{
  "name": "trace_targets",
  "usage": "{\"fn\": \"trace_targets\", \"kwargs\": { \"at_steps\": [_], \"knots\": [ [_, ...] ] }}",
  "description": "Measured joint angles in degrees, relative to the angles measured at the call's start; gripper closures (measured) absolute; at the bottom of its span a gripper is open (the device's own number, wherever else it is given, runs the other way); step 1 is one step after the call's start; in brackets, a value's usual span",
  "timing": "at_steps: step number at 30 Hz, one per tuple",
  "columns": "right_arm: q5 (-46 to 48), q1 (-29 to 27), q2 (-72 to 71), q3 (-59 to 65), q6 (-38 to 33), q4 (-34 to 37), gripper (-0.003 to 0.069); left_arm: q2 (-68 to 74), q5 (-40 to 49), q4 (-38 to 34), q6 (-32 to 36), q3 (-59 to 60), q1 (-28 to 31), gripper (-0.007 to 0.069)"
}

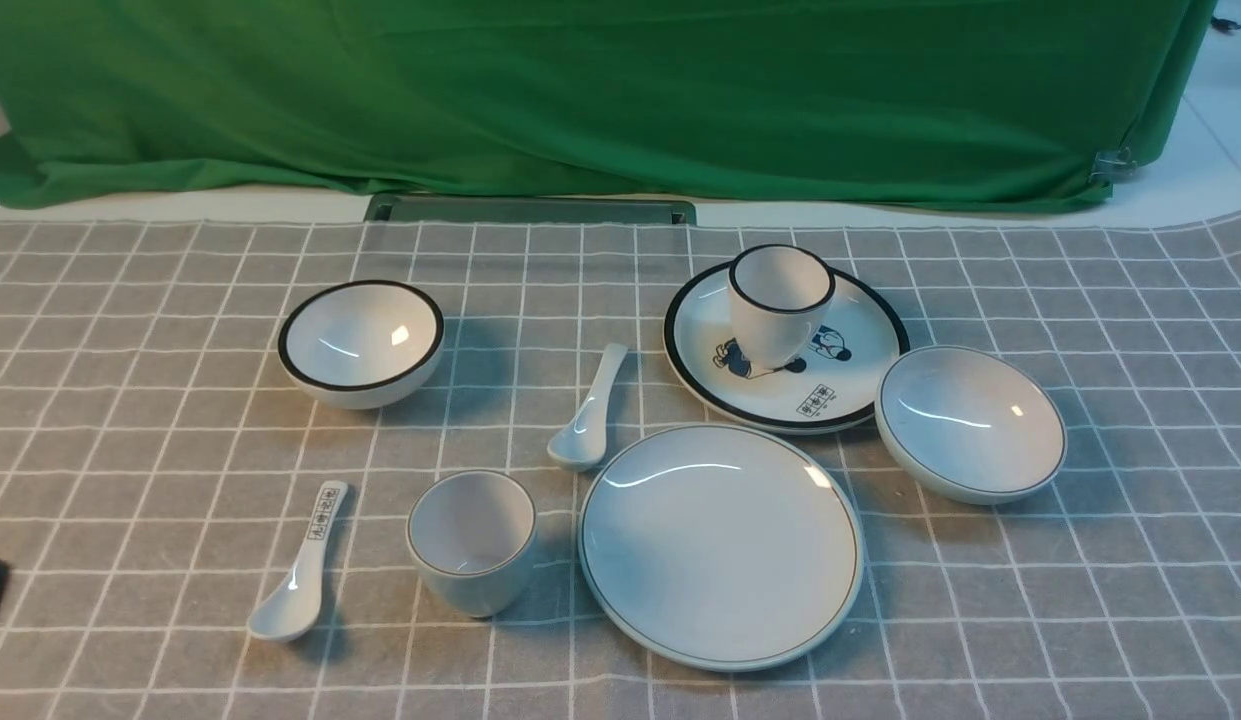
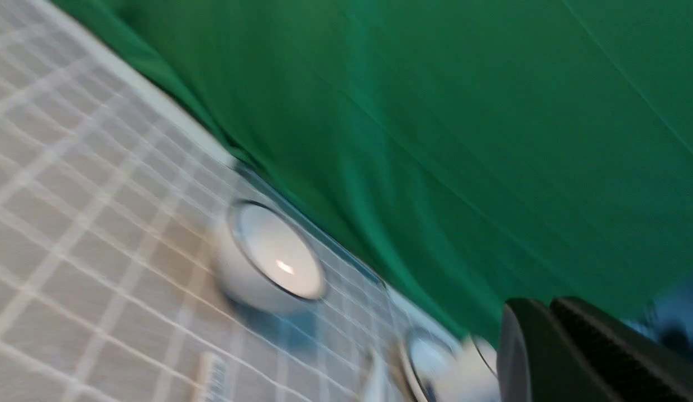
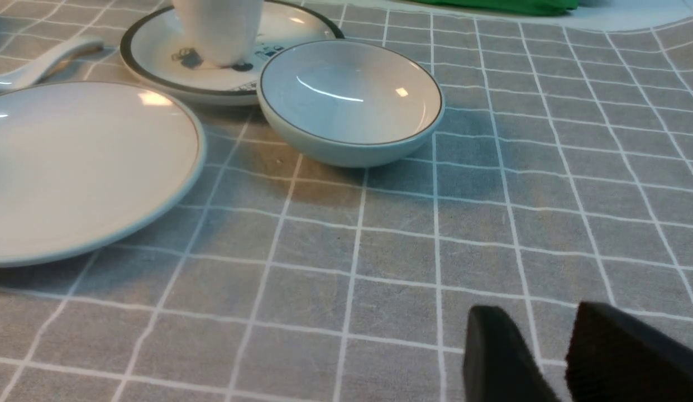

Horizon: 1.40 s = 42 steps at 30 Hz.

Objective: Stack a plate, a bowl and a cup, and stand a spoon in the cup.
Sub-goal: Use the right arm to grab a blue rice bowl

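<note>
The plate (image 1: 720, 545) lay on the checked cloth (image 1: 130, 480), the bowl (image 1: 970, 420) just beside it to the right, the cup (image 1: 472, 540) to its left, the spoon (image 1: 587, 410) behind the cup; the left gripper (image 2: 550, 312) was pressed closed and empty, the right gripper (image 3: 547, 321) narrowly parted, holding nothing

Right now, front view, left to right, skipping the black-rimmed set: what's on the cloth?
printed-handle spoon → cup → plate → bowl. The plain spoon overlaps the plate's span, so it is left out.
</note>
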Motion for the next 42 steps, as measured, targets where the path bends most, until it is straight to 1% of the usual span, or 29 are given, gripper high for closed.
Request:
{"fn": "trace_targets", "kwargs": {
  "at_steps": [2, 3, 4, 5, 7, 9, 10, 14, 15, 17, 19, 22, 24, 25, 27, 28, 30, 31, 32, 33, 34, 36, 37, 39, 42],
  "knots": [
    [0.0, 0.0, 0.0, 0.0, 0.0, 0.0, 0.0419, 3.4, 9.1, 1.5, 5.3, -6.9, 0.0, 0.0608],
    [0.0, 0.0, 0.0, 0.0, 0.0, 0.0, 0.0419, 8.5, 15.9, 2.9, 9.4, -13.6, 0.0, 0.0608],
    [0.0, 0.0, 0.0, 0.0, 0.0, 0.0, 0.0419, 9.3, 16.8, 3.1, 10.3, -14.4, 0.0, 0.0608],
    [0.0, 0.0, 0.0, 0.0, 0.0, 0.0, 0.0419, 16.1, 24.9, 5.1, 13.3, -20.9, 0.0, 0.0608],
    [0.0, 0.0, 0.0, 0.0, 0.0, 0.0, 0.0419, 24.9, 34.1, 7.6, 16.0, -28.1, -0.5, 0.0608],
    [0.0, 0.0, 0.0, 0.0, 0.0, 0.0, 0.0419, 31.5, 38.7, 9.8, 16.6, -32.6, -2.1, 0.0608],
    [0.0, 0.0, 0.0, 0.0, 0.0, 0.0, 0.0419, 35.8, 40.4, 11.6, 16.5, -35.1, -4.0, 0.0608],
    [0.0, 0.0, 0.0, 0.0, 0.0, 0.0, 0.0419, 49.6, 38.9, 17.3, 16.5, -40.3, -15.4, 0.0608],
    [0.0, 0.0, 0.0, 0.0, 0.0, 0.0, 0.0419, 52.9, 38.0, 19.1, 16.5, -41.0, -19.1, 0.0608],
    [0.0, 0.0, 0.0, 0.0, 0.0, 0.0, 0.0419, 58.6, 36.2, 22.1, 16.5, -42.4, -23.7, 0.0608],
    [0.0, 0.0, 0.0, 0.0, 0.0, 0.0, 0.0419, 63.3, 35.7, 23.6, 16.5, -43.7, -26.4, 0.0608],
    [-0.2, 0.0, 0.0, 0.0, 0.0, 0.0, 0.0419, 68.4, 35.8, 24.0, 16.6, -46.3, -28.7, 0.0608],
    [-0.6, 0.0, 0.0, 0.0, 0.1, 0.0, 0.0419, 70.3, 36.2, 24.3, 16.9, -47.5, -29.0, 0.0608],
    [-1.6, 0.0, 0.0, 0.0, 1.5, 0.6, 0.0419, 72.3, 36.9, 24.4, 17.4, -49.0, -29.2, 0.0608],
    [-4.9, 0.0, 0.0, 0.0, 5.8, 3.3, 0.0419, 75.1, 38.3, 24.9, 17.5, -51.2, -29.6, 0.0608],
    [-5.4, 0.0, 0.0, 0.0, 6.3, 3.6, 0.0419, 75.4, 38.4, 24.9, 17.6, -51.4, -29.6, 0.0608],
    [-12.9, 0.0, 0.0, 0.0, 13.4, 5.5, 0.0419, 77.5, 39.6, 25.1, 17.7, -52.8, -29.7, 0.0608],
    [-14.5, 0.0, 0.0, 0.0, 14.9, 5.7, 0.0419, 77.7, 39.9, 25.1, 18.0, -53.0, -29.7, 0.0608],
    [-17.1, 0.0, 0.0, 0.0, 18.1, 5.9, 0.0419, 77.8, 40.0, 25.3, 18.4, -53.0, -29.7, 0.0608],
    [-18.0, 0.0, 0.0, 0.0, 18.7, 6.0, 0.0420, 77.8, 40.0, 25.3, 18.5, -53.0, -29.7, 0.0608],
    [-19.5, 0.1, 0.1, -0.3, 23.6, 6.0, 0.0444, 77.8, 40.3, 25.7, 19.0, -53.0, -29.7, 0.0608],
    [-13.8, 0.6, 2.0, -3.4, 24.6, 5.9, 0.0492, 77.1, 40.5, 25.7, 19.0, -53.0, -29.7, 0.0608],
    [-12.9, 0.8, 2.7, -4.6, 24.3, 5.9, 0.0505, 77.0, 40.5, 25.7, 19.0, -53.0, -29.7, 0.0608],
    [-1.8, 2.8, 9.6, -13.2, 19.9, 5.9, 0.0566, 75.5, 40.4, 25.7, 19.1, -53.0, -29.7, 0.0608],
    [11.1, 5.7, 21.9, -25.5, 11.3, 5.6, 0.0594, 72.6, 39.9, 25.9, 19.2, -53.0, -29.7, 0.0608]
  ]
}}
